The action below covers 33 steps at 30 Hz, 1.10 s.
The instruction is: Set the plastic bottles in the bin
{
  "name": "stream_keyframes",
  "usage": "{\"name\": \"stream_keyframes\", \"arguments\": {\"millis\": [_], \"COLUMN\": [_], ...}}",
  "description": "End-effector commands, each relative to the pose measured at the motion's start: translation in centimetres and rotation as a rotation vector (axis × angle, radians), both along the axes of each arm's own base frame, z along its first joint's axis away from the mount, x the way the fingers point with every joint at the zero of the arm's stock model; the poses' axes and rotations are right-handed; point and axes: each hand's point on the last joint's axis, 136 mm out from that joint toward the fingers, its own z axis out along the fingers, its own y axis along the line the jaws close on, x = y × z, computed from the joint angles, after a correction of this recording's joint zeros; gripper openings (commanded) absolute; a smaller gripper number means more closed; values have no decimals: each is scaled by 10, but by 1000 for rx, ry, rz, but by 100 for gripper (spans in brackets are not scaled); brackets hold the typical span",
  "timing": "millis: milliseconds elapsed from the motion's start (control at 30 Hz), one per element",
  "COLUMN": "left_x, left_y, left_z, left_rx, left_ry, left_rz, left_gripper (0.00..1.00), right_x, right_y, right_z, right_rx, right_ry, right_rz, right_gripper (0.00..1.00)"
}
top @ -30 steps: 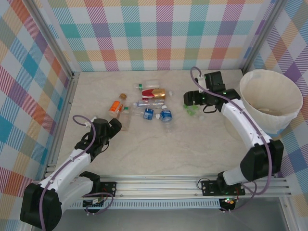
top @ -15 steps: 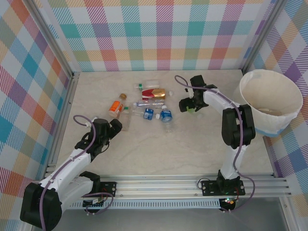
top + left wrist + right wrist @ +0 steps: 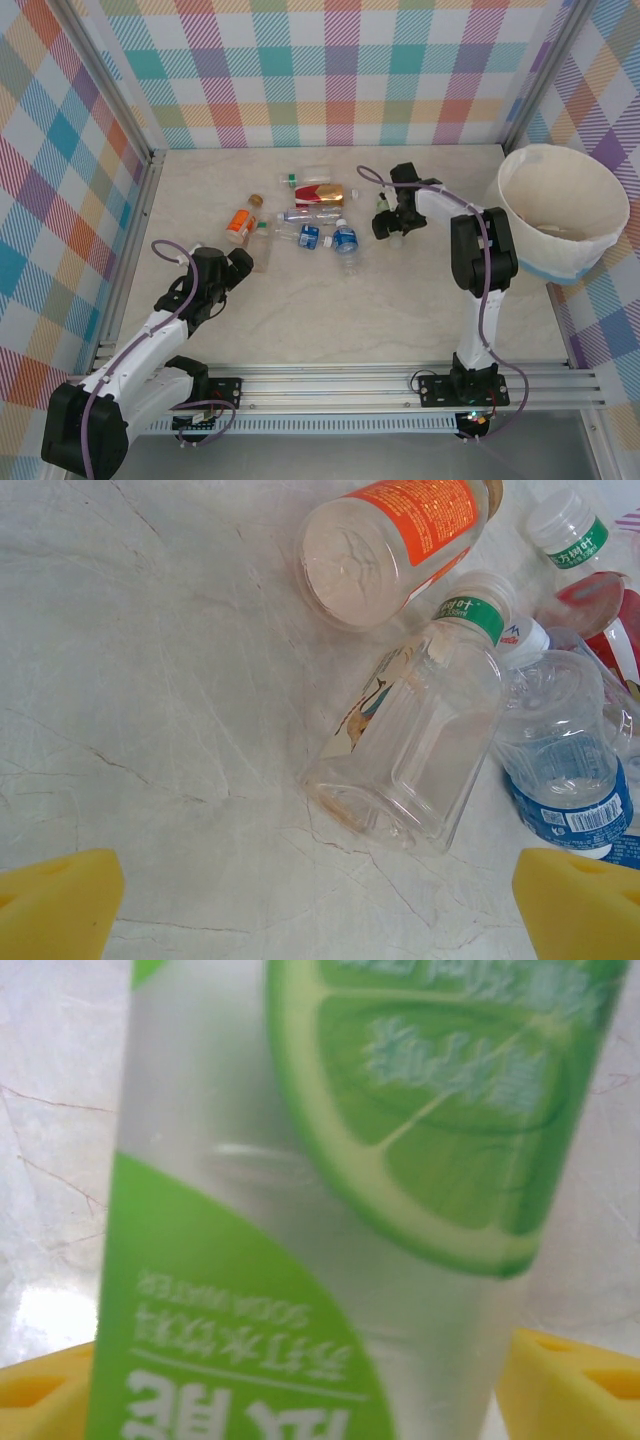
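The lime-label bottle (image 3: 330,1210) is blurred, cropped top and bottom (cap included); the right claw (image 3: 385,224) is too small to read.

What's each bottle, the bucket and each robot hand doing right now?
Lime-label clear plastic bottle: flanked by the right gripper.
Right gripper: grip unclear.
Left gripper: open.
Orange-label clear plastic bottle: lying down.
Green-collared clear plastic bottle: lying down, capped.
Blue-label clear plastic bottle: lying down.
Large round white bin: upright, open.

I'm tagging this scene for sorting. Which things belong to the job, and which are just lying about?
Job: lime bottle in the right gripper, orange bottle, red bottle, blue bottle, clear bottle, bin.
Just there: table, checked walls, front rail.
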Motion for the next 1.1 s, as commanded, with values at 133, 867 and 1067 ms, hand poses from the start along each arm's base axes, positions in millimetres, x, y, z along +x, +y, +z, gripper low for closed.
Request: {"name": "stream_keyframes", "arguments": {"millis": [133, 867, 1067], "left_x": [3, 8, 10], "left_y": [-2, -10, -11], "left_z": [9, 4, 2], "left_rx": [-26, -46, -47], "left_ry": [-17, -9, -8], "left_rz": [-3, -33, -32], "left_gripper": [100, 100, 100], "right_x": [-5, -47, -61], "right_y": [4, 6, -3], "right_z": [17, 179, 254], "right_rx": [41, 257, 306], "right_ry": [-73, -497, -676], "right_rz": [7, -14, -44], "right_gripper": [64, 43, 41]}}
